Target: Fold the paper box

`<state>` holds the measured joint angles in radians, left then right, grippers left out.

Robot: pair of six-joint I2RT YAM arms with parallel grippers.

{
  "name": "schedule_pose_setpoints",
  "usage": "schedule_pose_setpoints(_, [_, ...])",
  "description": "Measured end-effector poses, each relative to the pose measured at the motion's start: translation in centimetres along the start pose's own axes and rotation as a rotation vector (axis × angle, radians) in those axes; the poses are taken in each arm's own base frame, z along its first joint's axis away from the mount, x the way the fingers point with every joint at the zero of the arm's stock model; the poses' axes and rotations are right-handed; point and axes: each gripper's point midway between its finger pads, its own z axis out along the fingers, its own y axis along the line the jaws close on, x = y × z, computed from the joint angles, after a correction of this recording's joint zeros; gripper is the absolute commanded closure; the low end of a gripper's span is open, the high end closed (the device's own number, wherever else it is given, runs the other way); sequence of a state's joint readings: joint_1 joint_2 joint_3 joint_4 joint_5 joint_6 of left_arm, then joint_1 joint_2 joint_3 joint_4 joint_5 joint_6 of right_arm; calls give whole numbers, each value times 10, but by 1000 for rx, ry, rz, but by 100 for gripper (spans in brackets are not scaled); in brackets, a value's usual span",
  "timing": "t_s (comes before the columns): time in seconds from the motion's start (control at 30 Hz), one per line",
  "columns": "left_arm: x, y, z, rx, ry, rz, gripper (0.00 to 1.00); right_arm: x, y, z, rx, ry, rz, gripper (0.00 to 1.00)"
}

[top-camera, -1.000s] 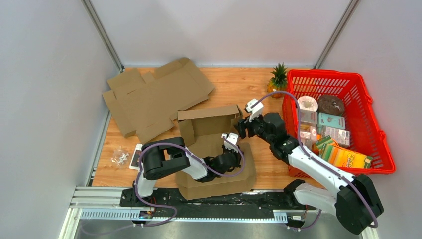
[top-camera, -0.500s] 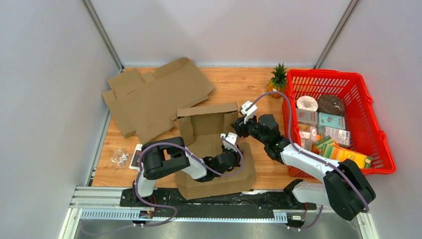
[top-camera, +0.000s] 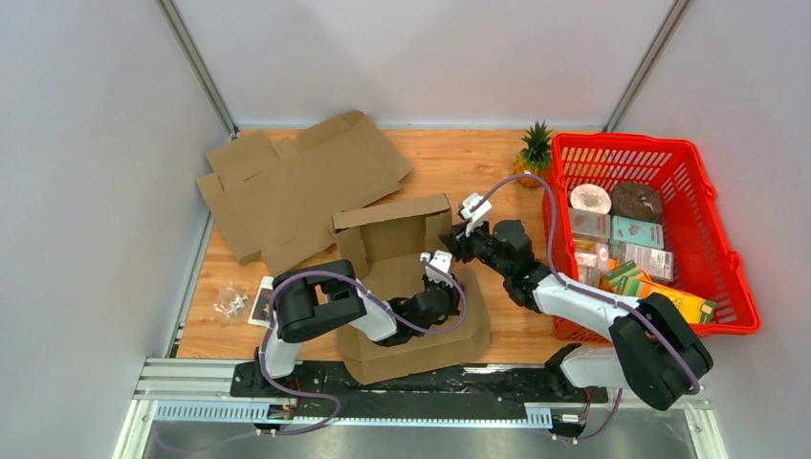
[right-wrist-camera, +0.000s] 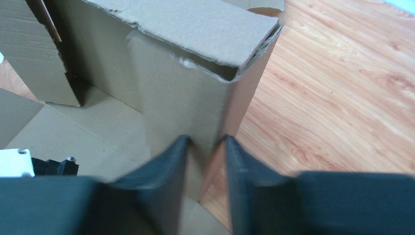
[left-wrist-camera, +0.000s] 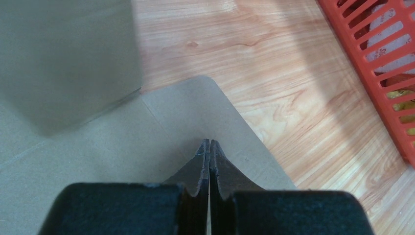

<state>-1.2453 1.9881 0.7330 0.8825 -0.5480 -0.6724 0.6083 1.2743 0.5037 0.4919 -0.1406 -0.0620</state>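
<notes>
The paper box (top-camera: 397, 251) stands half folded in the middle of the table, its back and side walls upright and its lid panel (top-camera: 421, 339) flat towards me. My right gripper (top-camera: 457, 245) straddles the box's upright right wall (right-wrist-camera: 186, 83). In the right wrist view the right gripper (right-wrist-camera: 204, 142) has one finger inside and one outside, partly open around that wall. My left gripper (top-camera: 440, 275) lies low over the box floor. In the left wrist view the left gripper (left-wrist-camera: 209, 144) is shut and empty, with its tips on a flat cardboard flap (left-wrist-camera: 195, 107).
A second flat, unfolded cardboard sheet (top-camera: 296, 182) lies at the back left. A red basket (top-camera: 727, 249) of groceries stands on the right, and its rim also shows in the left wrist view (left-wrist-camera: 372, 73). A small pineapple (top-camera: 534, 153) stands beside its back left corner. A plastic bag (top-camera: 230, 301) and a card (top-camera: 260, 301) lie at the left edge.
My right gripper has moved left and closed in on the box's right wall, and the box's upright walls have shifted slightly left. My left gripper has barely moved.
</notes>
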Motion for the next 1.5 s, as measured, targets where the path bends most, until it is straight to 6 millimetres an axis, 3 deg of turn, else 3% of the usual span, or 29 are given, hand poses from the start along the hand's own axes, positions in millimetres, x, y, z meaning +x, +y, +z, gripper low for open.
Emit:
schedule_pose_setpoints(0.07, [-1,0,0,-1,-4,-5,100,1,0,0,3,2,9,38])
schedule_pose_setpoints(0.17, [-2,2,1,-9,-13,-20,100,2,-9,0,37,2,15,31])
schedule_pose_setpoints(0.43, [-2,1,1,-6,-14,-27,100,10,-11,17,24,36,18,27])
schedule_pose_setpoints(0.53, [-2,1,2,-7,-15,-28,100,12,-7,24,-6,48,18,31])
schedule_pose_setpoints(0.63, [-2,1,2,-7,-15,-27,100,13,-2,28,-38,51,22,47])
schedule_pose_setpoints(0.67, [-3,1,2,-6,-15,-28,100,14,0,29,-47,51,20,59])
schedule_pose_setpoints(0.77, [-3,3,3,-12,-15,-26,100,11,1,30,-52,39,14,69])
schedule_pose_setpoints(0.87, [-4,4,3,-11,-15,-27,100,11,8,31,-60,32,1,73])
schedule_pose_setpoints(0.97, [-3,4,0,0,-7,-18,89,13,11,30,-46,15,-11,77])
schedule_pose_setpoints(1.0, [-3,5,-3,8,-1,-9,79,13,11,30,-40,10,-12,77])
schedule_pose_setpoints(1.2, [-9,15,-46,60,53,61,49,15,6,22,3,-3,-8,82])
schedule_pose_setpoints(1.33, [-47,-9,-78,164,28,48,50,12,2,19,35,-11,4,85])
schedule_pose_setpoints(1.4, [-71,-28,-102,228,9,40,53,9,-2,17,61,-19,9,85])
schedule_pose_setpoints(1.5, [-103,-38,-137,272,-17,27,53,8,-10,12,115,-27,21,82])
